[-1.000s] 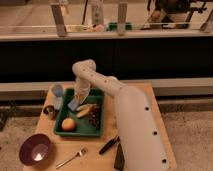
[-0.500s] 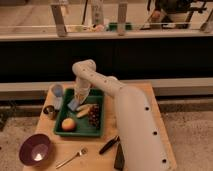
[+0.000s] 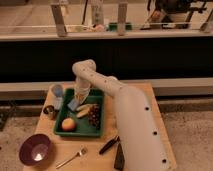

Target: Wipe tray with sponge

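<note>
1. Camera view, the arm: the white arm reaches from the lower right up and over the bench [image 3: 137, 90], bends at its elbow and drops down to the gripper [image 3: 76, 102], which sits low over the left rear part of the tray [image 3: 95, 131]. Against the pictures from 1 s and 0.5 s ago its pose looks almost the same; at most the wrist has settled slightly. The gripper is shut, but I cannot tell whether anything is held in it.

2. Camera view, the sponge: the pale blue-grey sponge [image 3: 73, 104] lies inside the tray at its left rear, directly under the gripper and apparently touching it. It has not visibly shifted over the last second.

3. Camera view, the tray's contents: an orange [image 3: 68, 123] sits at the front left, a bunch of dark grapes [image 3: 93, 116] towards the right, and a pale yellowish piece of food [image 3: 83, 110] between them. None has moved.

4. Camera view, around the tray: a pale blue cup [image 3: 57, 93] and a small dark can [image 3: 49, 111] stand just left of it; a purple bowl [image 3: 35, 149], a fork [image 3: 71, 157] and a dark-handled utensil [image 3: 109, 145] lie in front.

5. Judgement: so little change suggests the gripper is pausing at the sponge, so wiping strokes are probably only starting. The food leaves a good deal of bare tray floor to wipe.
</note>
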### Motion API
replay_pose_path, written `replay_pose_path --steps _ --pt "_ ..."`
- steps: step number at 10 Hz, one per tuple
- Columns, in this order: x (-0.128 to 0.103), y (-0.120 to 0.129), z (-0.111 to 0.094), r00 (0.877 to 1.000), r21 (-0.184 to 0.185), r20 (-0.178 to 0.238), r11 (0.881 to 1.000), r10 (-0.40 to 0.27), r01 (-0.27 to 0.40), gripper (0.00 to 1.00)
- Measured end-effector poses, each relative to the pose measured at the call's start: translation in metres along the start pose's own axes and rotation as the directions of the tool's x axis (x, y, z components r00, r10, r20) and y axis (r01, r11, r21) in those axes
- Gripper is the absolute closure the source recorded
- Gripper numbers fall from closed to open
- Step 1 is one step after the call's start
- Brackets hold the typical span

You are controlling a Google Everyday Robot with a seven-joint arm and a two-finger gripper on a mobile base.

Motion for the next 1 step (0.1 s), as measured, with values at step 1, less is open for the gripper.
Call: replay_pose_path --steps 1 --pt "0.0000 0.0000 0.0000 1.000 0.000 0.000 1.000 0.000 0.000 1.00"
